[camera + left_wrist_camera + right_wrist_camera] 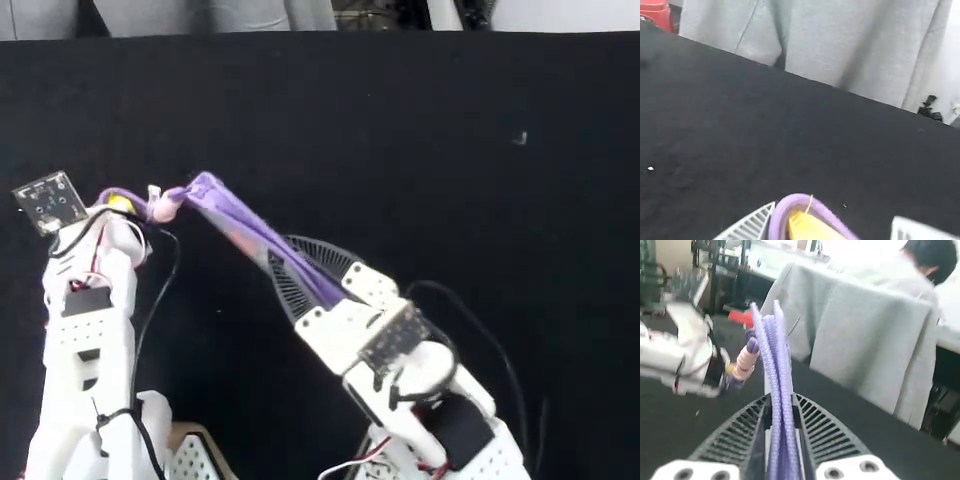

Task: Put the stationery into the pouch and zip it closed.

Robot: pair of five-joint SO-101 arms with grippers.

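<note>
A purple pouch (262,240) hangs stretched above the black table (450,150) between both arms. My right gripper (322,285) is shut on its near end, and in the right wrist view the ribbed purple fabric (772,355) stands edge-on between the black slotted fingers (825,427). My left gripper (122,205) is open at the far end, where a purple loop (800,206) with a yellow piece (807,227) sits between its fingers. A pink charm (165,205) dangles beside that end. What is inside the pouch is hidden.
Grey cloth (840,40) hangs along the table's far edge, with a red object (655,12) beside it. A brown piece (195,445) lies at the near edge between the arm bases. Bare tabletop spreads to the right and behind the pouch.
</note>
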